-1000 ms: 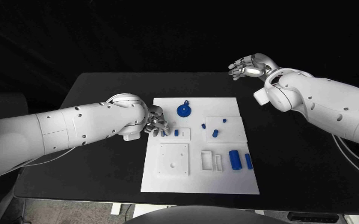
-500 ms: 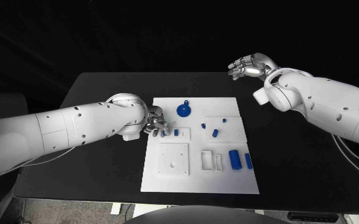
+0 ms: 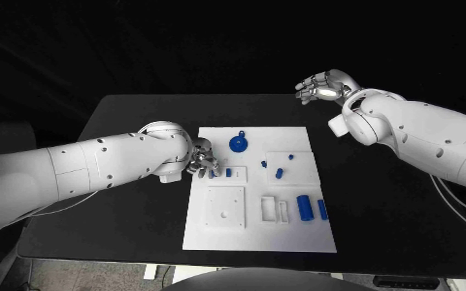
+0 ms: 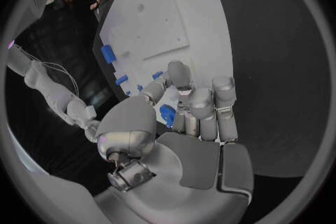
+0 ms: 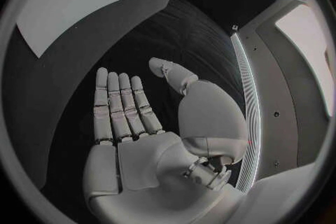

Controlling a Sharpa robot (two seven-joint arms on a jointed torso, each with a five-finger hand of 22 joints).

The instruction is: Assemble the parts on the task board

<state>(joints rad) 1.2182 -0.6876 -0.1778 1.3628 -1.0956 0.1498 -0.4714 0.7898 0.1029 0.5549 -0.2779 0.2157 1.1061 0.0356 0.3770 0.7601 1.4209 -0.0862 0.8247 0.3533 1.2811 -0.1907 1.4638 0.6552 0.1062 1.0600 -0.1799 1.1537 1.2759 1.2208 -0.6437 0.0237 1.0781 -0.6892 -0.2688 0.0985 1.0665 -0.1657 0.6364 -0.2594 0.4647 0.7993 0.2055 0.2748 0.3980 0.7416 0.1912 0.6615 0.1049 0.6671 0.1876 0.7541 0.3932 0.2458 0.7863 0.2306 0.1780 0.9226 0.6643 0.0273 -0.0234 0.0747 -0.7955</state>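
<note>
Left hand (image 3: 201, 161) at the board's (image 3: 260, 237) left edge, fingers curled beside a small blue part (image 3: 229, 172). Right hand (image 3: 321, 86) raised, well apart from board.

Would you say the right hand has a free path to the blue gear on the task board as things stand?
Probably yes. The right hand is open, raised beyond the table's far right side, and nothing lies between it and the blue gear; the left hand works beside the gear.
</note>
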